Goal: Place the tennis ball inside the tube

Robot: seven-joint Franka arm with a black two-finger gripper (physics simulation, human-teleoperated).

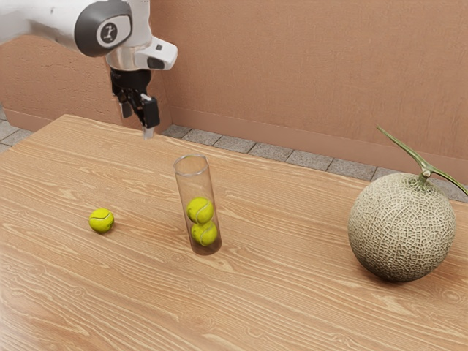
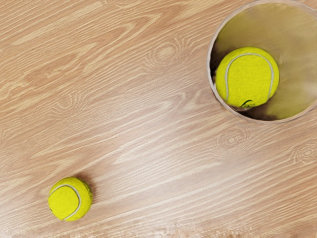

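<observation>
Tennis ball (image 1: 102, 220) first, at the exterior view's left: it rests loose on the wood-grained counter (image 1: 285, 314), bright yellow-green with a pale curved seam, well apart from the tube (image 1: 193, 187) and outside it. The wrist view, looking down, has the same ball on bare wood with a soft shadow beside it.

Next comes the arm (image 1: 55, 18), white and grey, reaching in from the exterior view's upper left. Its black jaws point downward, parted, with nothing held between them. They hang in the air above the counter, higher than the tube's mouth and touching neither the loose ball nor the tube.

Further right in the exterior view stands the tube, clear-walled, upright and open at the top. Two more balls sit inside it, the upper ball (image 1: 199, 210) stacked on the lower ball (image 1: 205, 235), with room above them up to the rim. Looking down through the round mouth, the wrist view catches a ball with its seam and some dark marking.

At the exterior view's right sits a big round melon (image 1: 401, 230), its pale rind netted all over, topped by a green stem (image 1: 426, 174). Behind the counter run grey floor tiles (image 1: 254, 151) and a brownish-pink wall (image 1: 292, 73).
</observation>
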